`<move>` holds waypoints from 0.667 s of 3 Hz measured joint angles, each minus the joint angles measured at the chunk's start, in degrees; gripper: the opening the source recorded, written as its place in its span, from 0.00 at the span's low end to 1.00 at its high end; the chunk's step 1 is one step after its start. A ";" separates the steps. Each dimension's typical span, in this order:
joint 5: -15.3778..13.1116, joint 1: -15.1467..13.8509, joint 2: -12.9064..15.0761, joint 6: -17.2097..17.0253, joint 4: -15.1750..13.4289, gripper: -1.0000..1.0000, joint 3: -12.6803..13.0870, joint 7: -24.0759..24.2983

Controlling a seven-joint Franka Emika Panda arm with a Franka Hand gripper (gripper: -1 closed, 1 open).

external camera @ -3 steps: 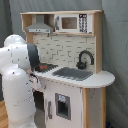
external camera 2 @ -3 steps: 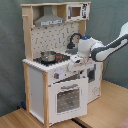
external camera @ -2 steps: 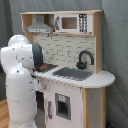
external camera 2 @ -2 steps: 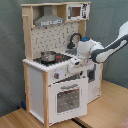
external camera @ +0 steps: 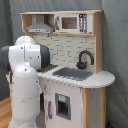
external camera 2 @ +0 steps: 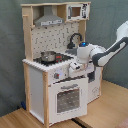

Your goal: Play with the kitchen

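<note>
The kitchen is a tall white and light-wood toy. In the second exterior view it shows a grey hood, a small microwave, a black faucet, a metal pot on the stovetop and a windowed oven door. My white arm reaches in from the second exterior view's right. Its gripper hangs at the counter's front edge, just above the oven door. In the first exterior view the arm hides the stovetop and the gripper; the sink and faucet show.
A dark grey curtain hangs behind the kitchen in both exterior views. The kitchen stands on a light wooden floor. A lower cabinet door with a small window faces the first exterior view.
The arm has dropped slightly, bringing the gripper a little lower at the counter's front edge. In the first exterior view the arm covers more of the kitchen.
</note>
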 joint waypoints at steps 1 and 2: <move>-0.60 0.21 0.64 0.02 -3.38 0.00 0.44 4.71; -0.61 0.86 1.85 0.13 -3.52 0.00 1.21 11.00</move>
